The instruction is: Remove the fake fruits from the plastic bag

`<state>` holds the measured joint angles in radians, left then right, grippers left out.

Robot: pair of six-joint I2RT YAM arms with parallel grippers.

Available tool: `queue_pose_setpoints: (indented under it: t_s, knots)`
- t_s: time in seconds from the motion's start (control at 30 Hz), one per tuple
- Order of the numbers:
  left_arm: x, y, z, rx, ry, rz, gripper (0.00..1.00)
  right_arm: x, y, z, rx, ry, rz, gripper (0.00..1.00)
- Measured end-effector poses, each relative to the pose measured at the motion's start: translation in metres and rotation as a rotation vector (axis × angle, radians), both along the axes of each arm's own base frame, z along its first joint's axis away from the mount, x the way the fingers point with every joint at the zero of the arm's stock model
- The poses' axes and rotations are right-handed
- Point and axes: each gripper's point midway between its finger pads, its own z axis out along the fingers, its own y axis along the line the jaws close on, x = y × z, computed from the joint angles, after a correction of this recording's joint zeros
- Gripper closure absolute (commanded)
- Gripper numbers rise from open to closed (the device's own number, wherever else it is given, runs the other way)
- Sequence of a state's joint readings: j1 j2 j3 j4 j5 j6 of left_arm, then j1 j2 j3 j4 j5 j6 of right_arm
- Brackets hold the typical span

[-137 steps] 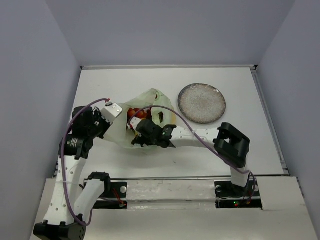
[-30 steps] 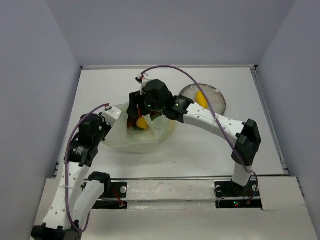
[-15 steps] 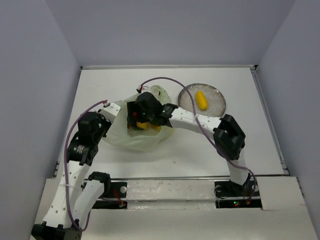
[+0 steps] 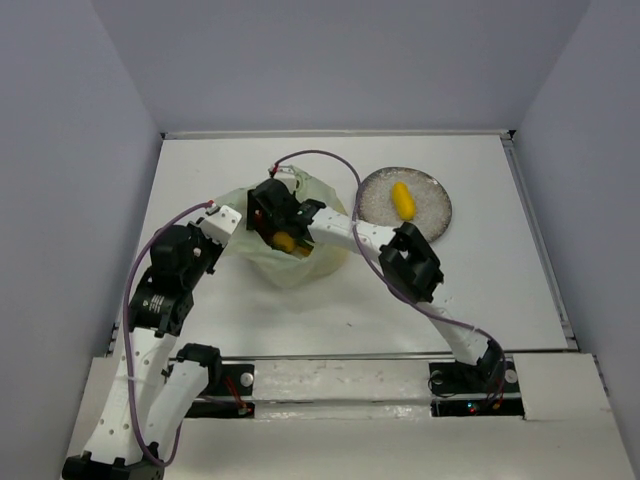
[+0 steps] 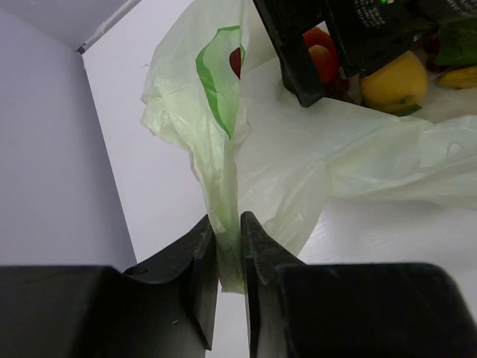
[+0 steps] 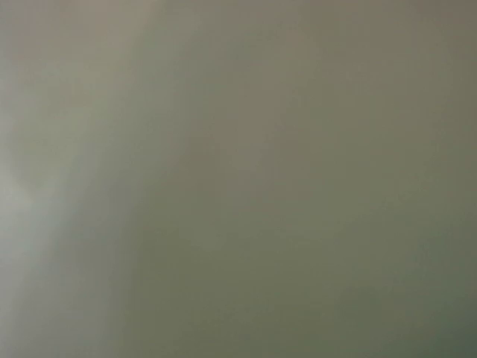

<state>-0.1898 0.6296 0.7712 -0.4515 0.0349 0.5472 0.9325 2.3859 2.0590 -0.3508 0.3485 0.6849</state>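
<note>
One thin pale green bag [image 4: 300,262] lies on the worktop [image 4: 215,170], left of centre, with its mouth open upward. From the left wrist view more than four fruits can be counted inside it: several red fruits [image 5: 320,56], a round yellow fruit [image 5: 393,80], a green piece [image 5: 456,43] and the end of a banana [image 5: 460,76] at the picture's edge. There may be more underneath, but I cannot tell.

One round grey speckled plate [image 4: 432,222] sits just to the right of the bag and holds a single oblong yellow fruit [image 4: 402,200].

The left tool [image 5: 228,239] is nearly closed on a bunched fold of the bag's edge, holding it up. The right tool [image 4: 275,225] reaches down into the bag's mouth among the fruits. Its own camera shows only a grey-green blur, but it is open; I cannot tell whether it is gripping anything.
</note>
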Motion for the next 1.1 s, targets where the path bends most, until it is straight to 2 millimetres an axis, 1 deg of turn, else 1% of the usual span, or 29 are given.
queue_pose_setpoints:
  t_s: [0.03,0.07,0.1,0.13,0.17,0.23,0.27,0.37,0.43,0.5,0.57,0.63,0.67,0.73,0.77,0.8,0.87,0.9,0.97,1.03,1.1]
  knots:
    - [0.000,0.000,0.000,-0.001,-0.001,-0.002,0.71,0.001,0.002,-0.002,0.001,-0.001,0.001,0.02]
    - [0.000,-0.001,0.000,-0.001,-0.001,-0.003,0.71,0.003,0.004,-0.007,-0.002,0.001,0.002,0.06]
    - [0.000,-0.001,0.000,-0.002,0.000,-0.004,0.71,0.003,0.005,-0.012,-0.006,0.005,0.005,0.13]
    - [0.000,-0.001,0.000,-0.004,0.000,-0.005,0.71,0.003,0.006,-0.018,-0.011,0.012,0.010,0.21]
    - [0.000,-0.001,0.000,-0.005,0.000,-0.005,0.71,0.002,0.007,-0.025,-0.016,0.022,0.017,0.35]
    - [0.000,-0.001,0.000,-0.006,0.000,-0.005,0.71,0.001,0.007,-0.032,-0.025,0.035,0.029,0.46]
    - [0.000,-0.001,0.000,-0.007,0.001,-0.004,0.71,0.000,0.007,-0.033,-0.025,0.038,0.033,0.56]
    - [0.000,-0.001,0.000,-0.006,0.000,-0.004,0.71,0.000,0.008,-0.029,-0.038,0.021,0.064,0.78]
    - [0.000,-0.001,0.000,-0.006,0.000,-0.004,0.71,-0.002,0.006,-0.027,-0.054,0.014,0.081,0.80]
    - [0.000,-0.001,0.000,-0.004,-0.001,-0.001,0.72,-0.005,0.002,-0.020,-0.073,0.004,0.104,0.80]
    - [0.000,0.001,0.000,-0.001,-0.002,0.006,0.76,-0.010,-0.003,-0.005,-0.082,-0.013,0.136,0.80]
    - [0.001,0.004,0.001,0.010,-0.008,0.024,0.77,-0.018,-0.011,0.021,-0.084,-0.034,0.170,0.80]
    - [0.002,0.007,0.002,0.017,-0.011,0.037,0.77,-0.021,-0.013,0.033,-0.078,-0.046,0.188,0.82]
    - [0.004,0.012,0.002,0.033,-0.013,0.062,0.77,-0.030,-0.020,0.069,-0.058,-0.089,0.231,0.87]
    - [0.004,0.014,0.002,0.041,-0.013,0.073,0.77,-0.033,-0.022,0.083,-0.045,-0.107,0.247,0.87]
    - [0.005,0.016,0.002,0.046,-0.012,0.078,0.77,-0.038,-0.025,0.106,-0.030,-0.141,0.272,0.87]
    - [0.006,0.017,0.001,0.055,-0.011,0.085,0.77,-0.043,-0.028,0.128,-0.012,-0.175,0.300,0.87]
    - [0.007,0.017,0.001,0.058,-0.009,0.084,0.77,-0.049,-0.031,0.146,0.001,-0.204,0.335,0.87]
    - [0.008,0.018,-0.001,0.061,-0.004,0.086,0.86,-0.055,-0.033,0.164,0.005,-0.243,0.378,0.87]
    - [0.010,0.018,-0.002,0.065,0.000,0.093,1.00,-0.058,-0.037,0.173,-0.007,-0.269,0.400,0.87]
    - [0.013,0.021,-0.001,0.071,0.001,0.112,1.00,-0.057,-0.042,0.171,-0.037,-0.281,0.404,0.89]
